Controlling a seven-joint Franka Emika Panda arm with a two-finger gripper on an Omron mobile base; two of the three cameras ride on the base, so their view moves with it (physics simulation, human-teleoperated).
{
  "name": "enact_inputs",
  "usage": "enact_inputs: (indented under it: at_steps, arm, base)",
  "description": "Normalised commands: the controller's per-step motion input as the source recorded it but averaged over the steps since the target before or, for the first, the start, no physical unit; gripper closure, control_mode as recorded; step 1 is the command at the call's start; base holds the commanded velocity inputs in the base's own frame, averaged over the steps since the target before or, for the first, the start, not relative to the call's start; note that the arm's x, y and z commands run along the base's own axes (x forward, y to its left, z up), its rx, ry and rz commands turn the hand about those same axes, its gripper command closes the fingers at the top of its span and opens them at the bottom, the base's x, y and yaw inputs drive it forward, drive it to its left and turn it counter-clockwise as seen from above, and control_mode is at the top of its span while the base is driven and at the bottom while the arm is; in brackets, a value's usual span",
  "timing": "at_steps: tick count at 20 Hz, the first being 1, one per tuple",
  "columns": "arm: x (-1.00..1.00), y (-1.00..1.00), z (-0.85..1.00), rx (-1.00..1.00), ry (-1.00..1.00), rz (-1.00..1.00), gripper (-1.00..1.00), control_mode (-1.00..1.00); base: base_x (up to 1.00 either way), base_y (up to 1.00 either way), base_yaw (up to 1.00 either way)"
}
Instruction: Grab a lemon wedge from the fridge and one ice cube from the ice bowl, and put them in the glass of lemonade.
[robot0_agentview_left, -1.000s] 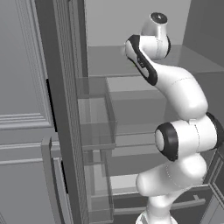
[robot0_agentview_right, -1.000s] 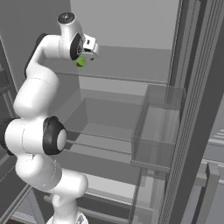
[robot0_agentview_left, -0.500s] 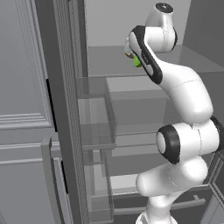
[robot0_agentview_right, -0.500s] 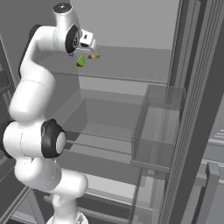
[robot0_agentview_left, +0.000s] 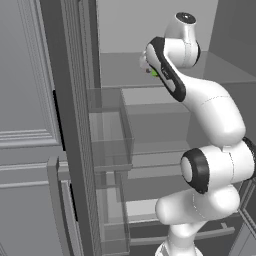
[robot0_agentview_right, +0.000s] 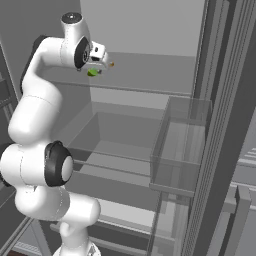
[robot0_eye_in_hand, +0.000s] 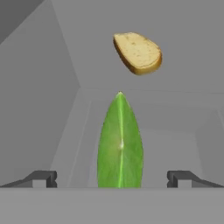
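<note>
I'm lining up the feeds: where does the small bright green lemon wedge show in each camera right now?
Left base view: the small bright green lemon wedge peeks out beside the arm's upper link, upper centre.
Right base view: lemon wedge at upper left, just below the open gripper.
Hand view: lemon wedge at lower centre, between the fingertips.
Shared landmark: the fridge's clear top shelf it lies on.

- The fridge (robot0_agentview_right: 150, 30) stands open, its inside pale grey, and an upper shelf (robot0_agentview_right: 150, 75) runs across it.
- On that shelf lies the lemon wedge (robot0_eye_in_hand: 120, 144), bright green and narrow, pointed end toward 12 o'clock in the hand view.
- A slice of bread (robot0_eye_in_hand: 138, 52), tan with a brown crust, sits on the same shelf at about 1 o'clock from the wedge, apart from it.
- Below is a clear lower shelf (robot0_agentview_right: 110, 150).
</note>
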Motion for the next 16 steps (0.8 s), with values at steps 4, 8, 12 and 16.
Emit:
enact_inputs:
  at_steps: [4,8,12,16]
  arm:
    - [0.05,-0.02,-0.15,0.00,-0.02,0.01,-1.00,-1.00]
    - [0.05,-0.03,0.04,0.00,0.00,0.00,-1.00,-1.00]
    - [0.32,0.00,0.13,0.00,0.00,0.00,-1.00,-1.00]
    - [0.32,0.00,0.08,0.00,0.01,0.00,-1.00,-1.00]
  base:
    - [0.00,0.00,0.00]
    - [0.00,0.00,0.00]
    - [0.00,0.00,0.00]
    - [0.00,0.00,0.00]
